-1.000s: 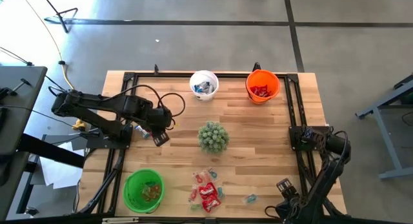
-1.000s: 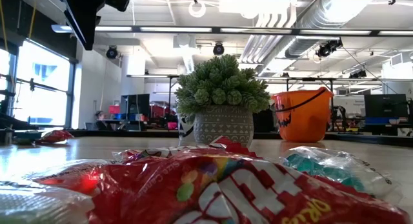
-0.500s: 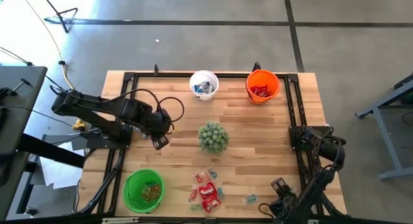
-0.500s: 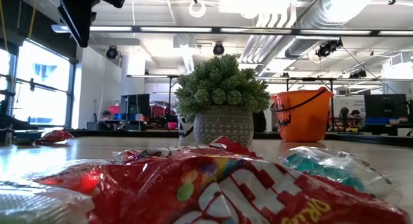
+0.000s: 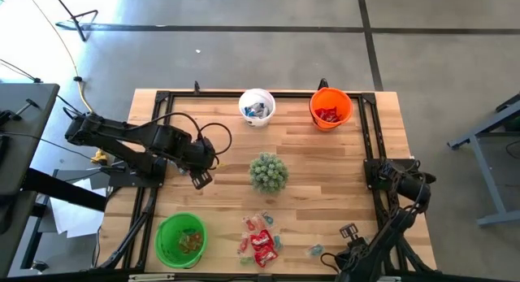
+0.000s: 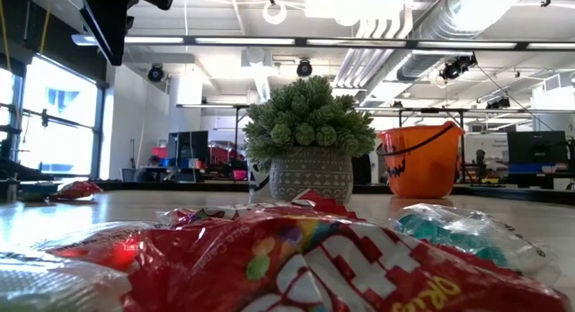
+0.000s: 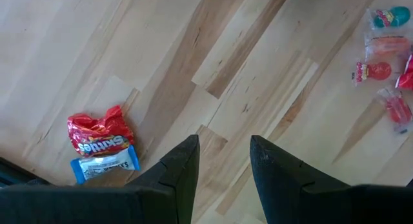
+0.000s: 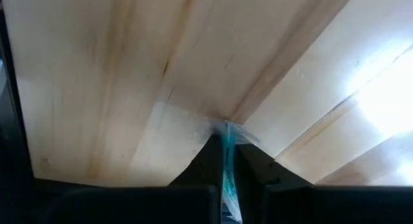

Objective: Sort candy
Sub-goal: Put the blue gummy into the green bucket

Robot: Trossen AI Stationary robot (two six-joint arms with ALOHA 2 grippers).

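Pinching just a sliver of blue wrapper (image 8: 226,146), the right hand (image 8: 225,161) is probably risking a slip when lifting off the bench (image 8: 116,75).

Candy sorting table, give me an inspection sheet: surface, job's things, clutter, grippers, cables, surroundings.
Surface: wooden table, planks bare in the middle.
Job's things: candy pile at the near edge; a red Skittles packet and a blue wrapper lie together near the left arm. White bucket, orange bucket and green bucket each hold sweets.
Clutter: potted spiky plant at the table's middle.
Grippers: left gripper open, empty, above bare wood; right gripper shut on a light blue wrapper at the near right.
Cables: black cable loops by the left arm.
Surroundings: concrete floor; workshop with ceiling ducts behind.
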